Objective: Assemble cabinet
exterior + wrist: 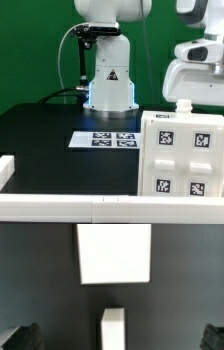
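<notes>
**Q:** Stock, starting from the exterior view's left?

**A:** White rail [8, 165], at the bench's near corner on that side and running along the near edge. I cannot tell its purpose.

**Q:** Next?

**A:** Marker board [103, 139], flat, mid-bench. Behind it is the pedestal [110, 85], at the far edge.

**Q:** The task's thing?

**A:** Cabinet body [180, 155], white and tagged, at the near corner on the exterior view's right. My arm [195, 60] hangs behind it. The wrist view adds a broad white panel [114, 252] and, apart from it, a narrow white piece [113, 328]. I cannot tell whether these are loose or part of the body.

**Q:** Your hand?

**A:** My gripper [117, 336] has its fingers [22, 336] spread wide and holds nothing. The narrow piece lines up between them and touches neither.

**Q:** Hazards?

**A:** My judgement only. If I descend off-centre, one finger could land on the narrow piece's edge and tip or shove it. Smooth, thin plastic may twist in the pinch. The body sits close to the bench's near edge, so a sideways knock could push it over.
</notes>
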Robot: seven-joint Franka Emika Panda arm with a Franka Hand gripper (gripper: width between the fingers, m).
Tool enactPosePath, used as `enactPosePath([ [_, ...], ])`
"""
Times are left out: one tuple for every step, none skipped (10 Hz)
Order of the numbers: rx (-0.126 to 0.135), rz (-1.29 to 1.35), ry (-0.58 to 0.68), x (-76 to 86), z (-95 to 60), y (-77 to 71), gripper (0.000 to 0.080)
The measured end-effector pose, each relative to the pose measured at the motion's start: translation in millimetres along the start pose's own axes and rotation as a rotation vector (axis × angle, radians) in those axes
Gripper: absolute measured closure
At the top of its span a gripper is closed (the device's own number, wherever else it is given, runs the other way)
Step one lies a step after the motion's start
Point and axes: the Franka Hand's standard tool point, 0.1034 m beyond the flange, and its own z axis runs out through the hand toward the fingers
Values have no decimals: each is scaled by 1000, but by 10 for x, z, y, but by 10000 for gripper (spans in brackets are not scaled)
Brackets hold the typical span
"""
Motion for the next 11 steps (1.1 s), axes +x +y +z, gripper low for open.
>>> enactPosePath([
  [-2, 3, -7, 12, -12, 14, 2],
  [-2, 3, -4, 23, -16, 11, 2],
  [-3, 3, -6, 19, -9, 12, 2],
  [-1, 3, 0, 19, 8, 7, 2],
  [8, -3, 33, -60, 163, 3, 2],
  [3, -2, 22, -178, 314, 42, 2],
  [3, 13, 22, -206, 407, 21, 2],
  [-6, 15, 16, -268, 510, -78, 2],
  [-4, 2, 30, -270, 544, -100, 2],
  [3, 4, 51, -254, 543, -101, 2],
  [13, 3, 76, -226, 536, -121, 2],
])
